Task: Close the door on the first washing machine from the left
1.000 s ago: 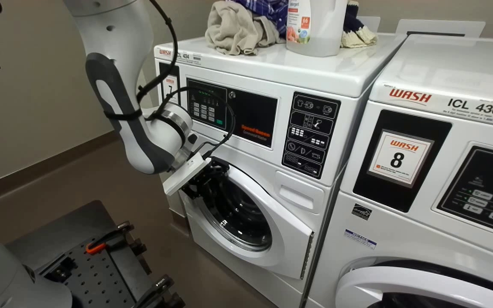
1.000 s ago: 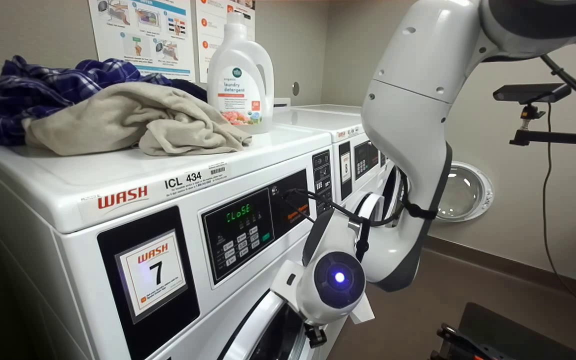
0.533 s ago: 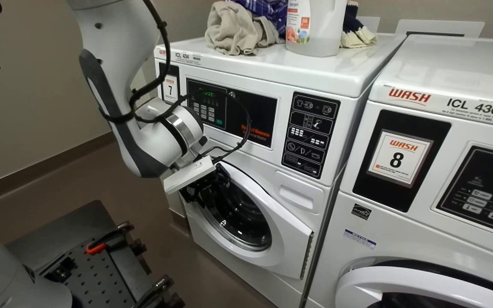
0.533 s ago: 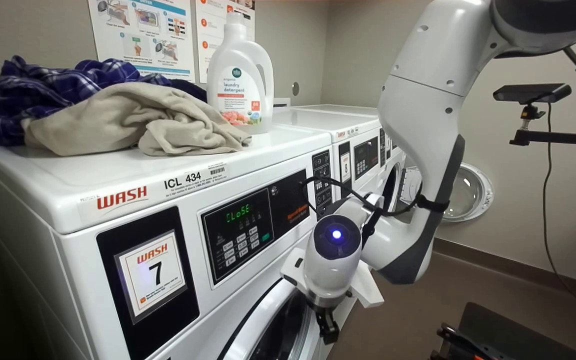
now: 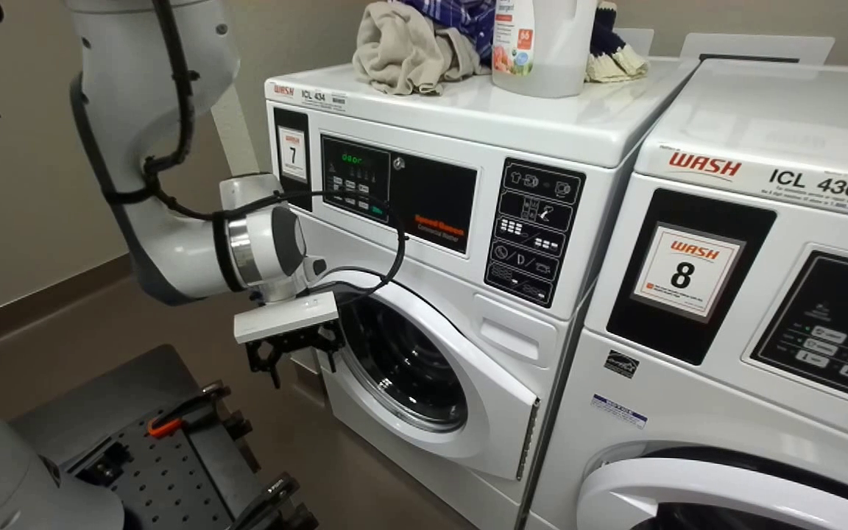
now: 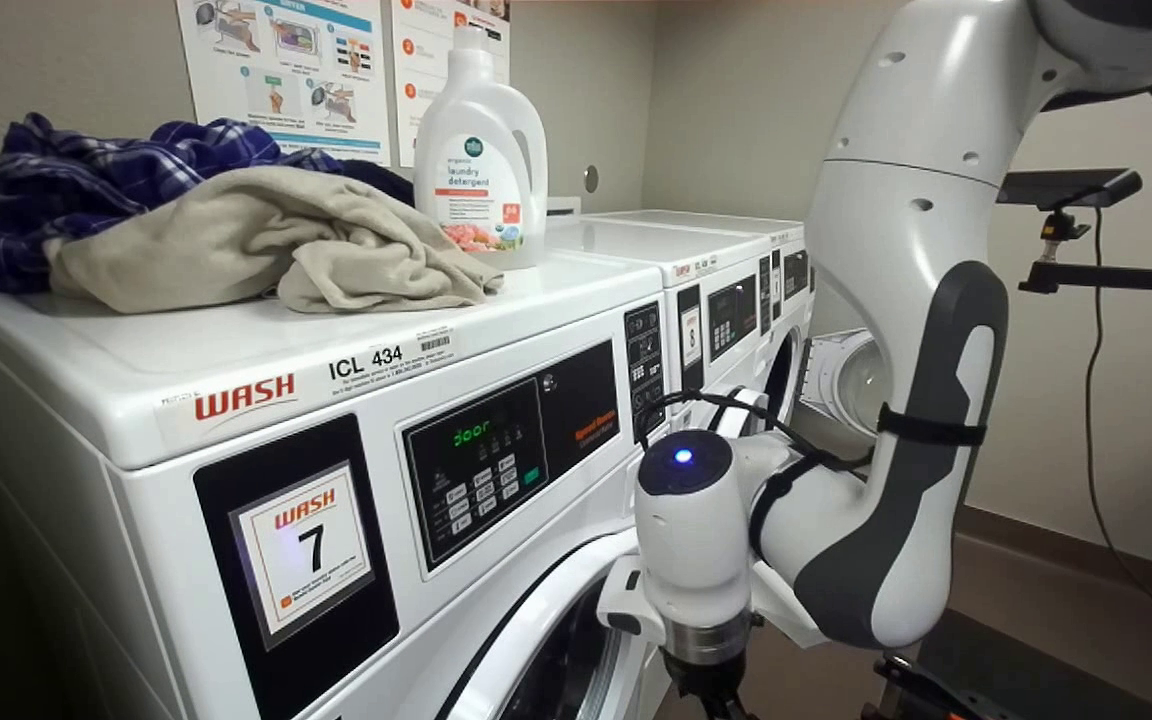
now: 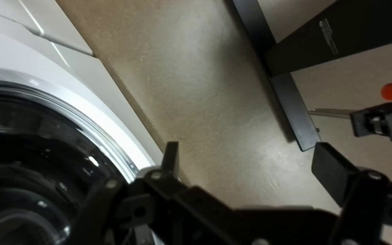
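The first washing machine [image 5: 453,272] (sticker 7): white front-loader; what its drum holds, if anything, cannot be made out through the dark glass. Number-8 washer [image 5: 718,397] just beside it; contents not visible. One arm [image 6: 896,270] only, so no choice of nearer hand. The door [image 6: 566,655] sits in the front of the first washing machine, almost flush, though a dark line shows behind its rim [image 5: 479,397] in both exterior views; latched or merely resting, cannot tell. Key relation: the gripper [image 7: 247,151] hangs out in front, near the rim on the side away from the dark notched strip [image 5: 529,442] (taken to be the hinge side). From it the door [image 5: 413,361] lies to the right in an exterior view, to the left in the wrist view. Its fingers [image 7: 332,170] point down, along the door's face rather than at it; wide apart, nothing held, floor [image 7: 196,102] showing between them. Nearer finger against the rim or just short of it: uncertain. Door is round, so no long axis to match. Judgement: closing is nearly done; any last move would be a push on the rim toward the washer, no grasp needed. Risk: a finger snagging on the rim. Plaid cloth [image 6: 136,180] and beige cloth [image 6: 256,240] heaped on the washer top, touching; detergent bottle [image 6: 476,165] upright just beside them, level of its contents unclear. Display [image 6: 473,432] reads "door", which may mean the latch is not seated.
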Controlling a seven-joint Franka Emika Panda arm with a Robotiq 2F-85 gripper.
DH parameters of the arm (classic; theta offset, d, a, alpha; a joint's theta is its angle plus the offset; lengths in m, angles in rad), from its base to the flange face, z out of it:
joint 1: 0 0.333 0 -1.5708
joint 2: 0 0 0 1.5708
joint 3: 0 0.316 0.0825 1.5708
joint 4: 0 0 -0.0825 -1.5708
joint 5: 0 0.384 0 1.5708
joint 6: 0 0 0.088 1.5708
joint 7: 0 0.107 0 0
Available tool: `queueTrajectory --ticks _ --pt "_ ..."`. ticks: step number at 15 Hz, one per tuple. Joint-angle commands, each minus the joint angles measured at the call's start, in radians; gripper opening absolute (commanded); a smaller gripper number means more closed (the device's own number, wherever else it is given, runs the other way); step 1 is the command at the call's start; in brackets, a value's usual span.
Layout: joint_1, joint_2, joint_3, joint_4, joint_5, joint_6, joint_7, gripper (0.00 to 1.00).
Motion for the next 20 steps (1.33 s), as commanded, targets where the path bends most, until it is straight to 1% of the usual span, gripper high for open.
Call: queueTrajectory --ticks 1,2,4,6,7,9,11,12,13,14,17,19,20 --pt "-0.135 -0.134 0.182 -0.078 0.269 -0.043 -0.274 1.0" --pt "-0.188 -0.167 0.256 -0.087 0.363 -0.063 -0.351 1.0" --pt "-0.26 -0.231 0.371 -0.086 0.545 -0.108 -0.484 1.0" --pt "-0.311 -0.313 0.463 -0.077 0.725 -0.154 -0.607 1.0" --pt "-0.329 -0.355 0.498 -0.068 0.812 -0.178 -0.665 1.0" --pt "-0.335 -0.453 0.535 -0.052 0.978 -0.234 -0.775 1.0" --pt "-0.308 -0.56 0.522 -0.032 1.127 -0.314 -0.88 1.0" --pt "-0.291 -0.619 0.503 -0.021 1.18 -0.364 -0.919 1.0" --pt "-0.117 -0.655 0.312 -0.008 1.168 -0.413 -0.913 1.0" --pt "-0.09 -0.705 0.268 0.003 1.162 -0.474 -0.923 1.0" --pt "0.109 -0.833 0.007 0.053 1.036 -0.67 -0.875 1.0" --pt "0.175 -0.907 -0.103 0.113 0.966 -0.815 -0.879 1.0" --pt "0.201 -0.941 -0.142 0.153 0.935 -0.893 -0.874 1.0"
